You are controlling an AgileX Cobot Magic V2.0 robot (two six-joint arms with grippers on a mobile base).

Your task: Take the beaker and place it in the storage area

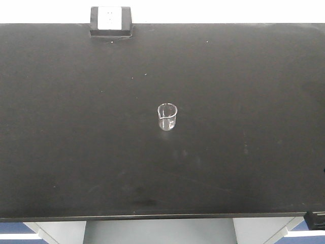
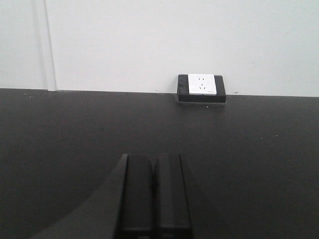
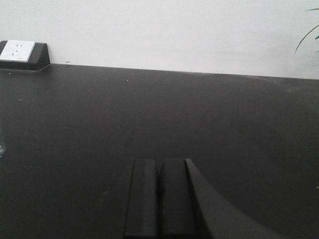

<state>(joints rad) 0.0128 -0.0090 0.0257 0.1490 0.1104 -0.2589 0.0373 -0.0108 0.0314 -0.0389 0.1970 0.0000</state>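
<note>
Beaker (image 1: 167,117) stands upright mid-counter (image 1: 244,152), out in the open; both closed, empty end effectors (image 2: 154,199) (image 3: 160,199) could topple it if they swing inward.

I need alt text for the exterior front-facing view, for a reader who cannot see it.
A small clear glass beaker stands upright, alone, near the middle of a wide black benchtop. A black socket box with a white faceplate sits at the far edge.

The front-facing view looks steeply down from above on the whole black surface (image 1: 61,152), far edge uppermost. Each wrist view sits low and close over it, facing the white wall across its own pincer. All three share the socket box (image 1: 110,21) (image 2: 201,88) (image 3: 22,54) at the far edge.
</note>
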